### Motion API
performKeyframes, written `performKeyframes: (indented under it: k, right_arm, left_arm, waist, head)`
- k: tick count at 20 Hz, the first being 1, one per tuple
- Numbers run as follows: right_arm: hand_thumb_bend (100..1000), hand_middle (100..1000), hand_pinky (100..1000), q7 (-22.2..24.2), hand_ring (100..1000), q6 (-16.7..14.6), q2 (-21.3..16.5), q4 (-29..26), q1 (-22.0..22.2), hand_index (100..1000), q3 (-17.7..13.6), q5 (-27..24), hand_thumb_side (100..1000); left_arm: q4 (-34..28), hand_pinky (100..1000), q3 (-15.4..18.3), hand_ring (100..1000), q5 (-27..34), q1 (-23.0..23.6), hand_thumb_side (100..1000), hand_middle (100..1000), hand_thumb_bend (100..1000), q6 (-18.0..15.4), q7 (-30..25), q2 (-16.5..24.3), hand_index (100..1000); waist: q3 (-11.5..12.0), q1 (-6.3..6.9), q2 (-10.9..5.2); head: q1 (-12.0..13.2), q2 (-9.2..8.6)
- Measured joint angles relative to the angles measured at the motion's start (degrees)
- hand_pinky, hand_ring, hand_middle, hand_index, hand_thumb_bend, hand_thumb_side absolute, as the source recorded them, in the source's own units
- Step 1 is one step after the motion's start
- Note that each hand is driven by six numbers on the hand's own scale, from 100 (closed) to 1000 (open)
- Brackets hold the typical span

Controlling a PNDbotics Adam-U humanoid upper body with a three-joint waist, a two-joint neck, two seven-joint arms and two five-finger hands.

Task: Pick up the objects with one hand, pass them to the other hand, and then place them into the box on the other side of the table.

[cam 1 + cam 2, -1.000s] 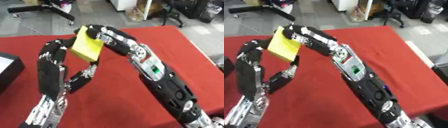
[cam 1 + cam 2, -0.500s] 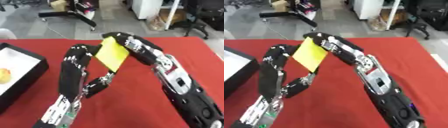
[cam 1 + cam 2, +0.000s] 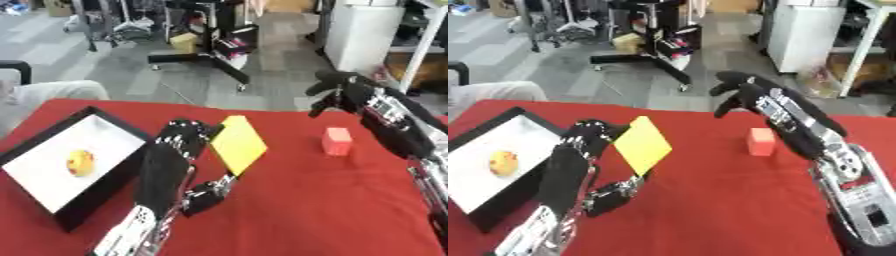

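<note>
A red table (image 3: 332, 210) stands on a grey floor with chair bases behind. At its left, a black box (image 3: 105, 185) with a white floor holds a yellow ball (image 3: 80, 162). The left hand (image 3: 184, 142) pinches a yellow block; the right hand (image 3: 741, 90), curled and empty, hangs above a red block (image 3: 337, 141).

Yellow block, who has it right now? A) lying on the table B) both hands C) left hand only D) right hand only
C: the left hand alone holds the yellow block up off the red table, while the right hand is well apart from it, raised beyond the red block and holding nothing.
</note>
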Motion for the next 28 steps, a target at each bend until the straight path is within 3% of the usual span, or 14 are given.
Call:
performKeyframes:
  k: [4, 5, 9, 11, 16, 22, 23, 24, 25, 26, 27, 28]
  right_arm:
    - [100, 746, 794, -1.1, 640, -0.2, -0.3, -0.8, 1.0, 917, -1.2, 0.7, 967]
    - [100, 725, 792, -1.3, 626, -0.2, -0.3, -0.9, 1.2, 913, -1.4, 0.9, 962]
    - [100, 706, 791, -2.0, 621, -0.1, -0.9, -0.9, 3.5, 911, -2.2, 1.5, 971]
    - [100, 697, 790, -2.2, 617, -0.1, -1.4, -0.9, 4.5, 909, -2.4, 1.8, 976]
    - [100, 687, 789, -2.3, 610, 0.1, -1.7, -0.9, 5.9, 907, -2.4, 2.2, 988]
    - [100, 684, 788, -2.1, 607, 0.3, -1.7, -0.8, 6.5, 906, -2.3, 2.4, 995]
    - [100, 675, 788, -2.1, 601, 0.3, -1.7, -0.8, 6.5, 905, -2.3, 2.4, 1000]
    - [100, 674, 788, -2.0, 600, 0.3, -1.7, -0.6, 6.6, 905, -2.3, 2.4, 1000]
    - [100, 672, 788, -1.9, 599, 0.3, -1.7, -0.4, 6.8, 904, -2.2, 2.4, 1000]
    - [100, 672, 788, -1.8, 599, 0.3, -1.6, -0.2, 7.0, 904, -2.1, 2.4, 1000]
    - [100, 669, 787, -1.6, 598, 0.3, -1.6, -0.1, 7.1, 904, -2.0, 2.4, 1000]
    - [100, 668, 787, -1.6, 598, 0.3, -1.6, 0.0, 7.1, 904, -2.0, 2.4, 1000]
  left_arm:
    - [-1.6, 728, 0.9, 565, -0.5, 0.8, 249, 561, 138, 0.8, -2.4, 3.6, 701]
    - [-2.1, 743, 1.2, 587, -0.6, 0.8, 248, 579, 224, 0.9, -3.0, 4.3, 722]
    - [-1.6, 765, 3.3, 619, -1.9, 0.9, 243, 606, 372, 2.7, -5.7, 7.7, 747]
    - [0.5, 776, 4.8, 632, -3.3, 0.9, 272, 617, 405, 4.1, -7.4, 10.0, 757]
    - [7.1, 792, 9.1, 659, -7.4, 1.1, 326, 638, 442, 8.3, -11.7, 16.6, 774]
    - [15.1, 796, 10.6, 666, -8.4, 0.0, 348, 645, 439, 11.8, -16.5, 23.7, 779]
    - [16.3, 814, 10.6, 704, -8.1, -0.6, 477, 682, 485, 11.9, -17.3, 24.4, 816]
    - [17.7, 816, 10.9, 709, -7.8, -0.8, 500, 690, 507, 12.0, -18.2, 24.9, 823]
    - [18.9, 839, 11.2, 756, -7.5, -0.7, 700, 752, 741, 12.3, -19.0, 25.1, 893]
    - [20.3, 839, 11.5, 756, -7.0, -0.4, 700, 752, 741, 12.7, -19.8, 25.4, 893]
    - [21.7, 867, 11.7, 798, -6.4, -0.1, 822, 810, 974, 13.3, -20.7, 25.4, 962]
    - [23.0, 873, 11.7, 808, -5.8, 0.0, 850, 828, 1000, 13.9, -21.5, 25.4, 971]
  waist:
    - [-0.3, 0.18, -0.33]
    - [-0.3, 0.25, -0.34]
    - [-0.2, 1.53, -0.76]
    - [-0.2, 2.07, -0.98]
    - [-0.4, 2.10, -1.35]
    - [-1.1, 1.63, -1.45]
    - [-1.1, 1.62, -1.50]
    - [-1.1, 1.60, -1.53]
    - [-1.1, 1.57, -1.53]
    - [-1.3, 1.51, -1.53]
    - [-1.4, 1.45, -1.53]
    - [-1.5, 1.43, -1.53]
  head:
    - [0.9, 0.01]
    - [1.0, 0.02]
    - [1.3, 0.61]
    - [1.3, 1.04]
    - [1.2, 2.66]
    - [1.1, 5.34]
    - [1.0, 5.73]
    - [0.5, 6.59]
    - [0.2, 7.49]
    - [-0.2, 8.28]
    - [-0.5, 8.93]
    - [-0.8, 9.43]
